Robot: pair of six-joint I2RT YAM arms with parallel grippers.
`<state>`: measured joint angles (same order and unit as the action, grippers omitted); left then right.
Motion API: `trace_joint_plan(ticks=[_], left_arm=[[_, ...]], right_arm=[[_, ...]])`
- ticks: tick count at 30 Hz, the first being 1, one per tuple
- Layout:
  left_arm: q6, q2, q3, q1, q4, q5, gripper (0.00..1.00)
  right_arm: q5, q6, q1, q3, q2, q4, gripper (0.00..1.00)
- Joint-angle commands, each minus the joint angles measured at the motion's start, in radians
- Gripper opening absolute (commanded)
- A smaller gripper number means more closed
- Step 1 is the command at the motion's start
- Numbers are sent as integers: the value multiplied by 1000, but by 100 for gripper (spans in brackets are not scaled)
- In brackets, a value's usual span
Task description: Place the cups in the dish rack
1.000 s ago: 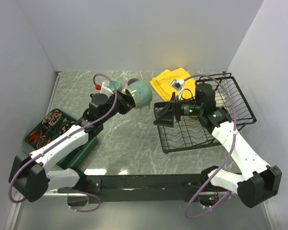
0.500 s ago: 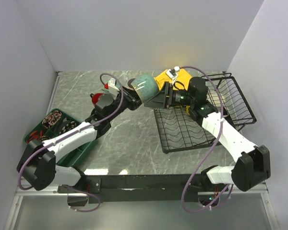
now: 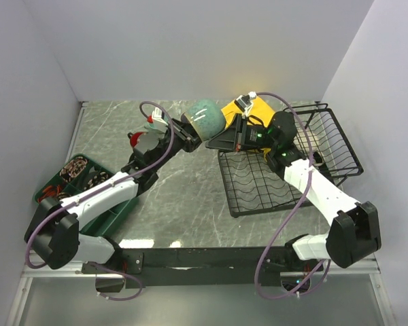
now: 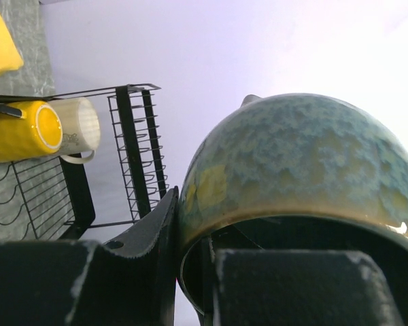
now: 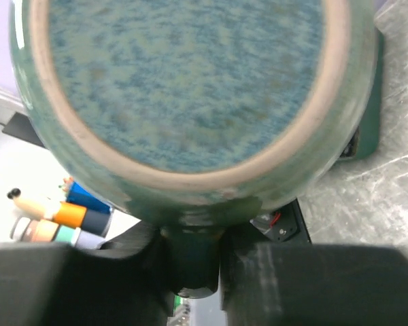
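1. The teal cup (image 3: 205, 117) is held in the air above the rear middle of the table (image 3: 183, 197), just left of the dish rack (image 3: 272, 197). Both pincers are on it, so a hand-over from left to right is judged to be the step in hand.
2. The left pincer (image 3: 190, 133) is closed on the cup's rim. In the left wrist view one finger is seen inside the mouth and one against the outer wall.
3. The right pincer (image 3: 222, 138) is seen closed around the handle. In the right wrist view the handle sits between its fingers (image 5: 68, 285), below the cup's round base.
4. Before the left grip is let go, the right hold should be confirmed as firm. A handle gives only a narrow purchase, and the cup could swing or slip under its own weight.
5. The left pincer should then be opened wide and drawn straight back off the rim, so that the inner finger is not dragged against the wall.
6. The cup should be carried low over the rack and set in a free place, apart from the yellow mug (image 4: 24, 132) and the cream mug (image 4: 78, 125) lying in it.
7. The left arm is stretched diagonally from its near-left base toward the rear middle, with the wrist raised and the pincer aimed right.
8. The right arm is reached from its near-right base with the forearm over the rack and the pincer turned left to meet the cup.
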<state>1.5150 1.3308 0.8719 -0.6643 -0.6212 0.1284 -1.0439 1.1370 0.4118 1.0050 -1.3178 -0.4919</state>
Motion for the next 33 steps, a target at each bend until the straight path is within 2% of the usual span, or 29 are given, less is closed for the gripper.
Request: trace_joint_plan(ticks=[1,4,6,7,8,10,11,14,20,22,25,29,33], left_arm=[[-24,-12,72,-35,-160,30,1],[-35,-8,62,-40,-198,48,1],[-47,-15,56,-40,-210,66,7],[-52,-19,56,-40,-207,69,14],[-59,-24,55,-40,-198,73,26],[-84,-45,42,-40,-190,74,37],[-88,-54,36,-40,-174,73,46],[-118,-91,12,-40,-137,76,56],[-166,-194,-98,-40,-37,56,66],[-179,-243,-131,-38,15,40,72],[-190,-304,-188,-38,53,11,77],[-219,-334,-195,-37,121,17,78],[-242,-352,-192,-37,179,20,78]], right_arm=[[-18,87,-10,3,-6,-140,0],[-41,102,-22,-8,0,-181,0],[-51,87,-28,-11,9,-183,0],[-51,63,-37,-6,26,-131,0],[-51,8,-39,-5,34,-102,0],[-51,-40,-51,-9,60,-48,0],[-48,-83,-56,-12,69,-31,0],[-36,-166,-67,-31,101,36,0],[-16,-339,-82,-20,130,202,0],[-7,-399,-87,-13,140,257,0],[2,-422,-87,-25,146,273,0],[2,-436,-90,-31,143,276,0],[44,-515,-90,-3,135,385,0]])
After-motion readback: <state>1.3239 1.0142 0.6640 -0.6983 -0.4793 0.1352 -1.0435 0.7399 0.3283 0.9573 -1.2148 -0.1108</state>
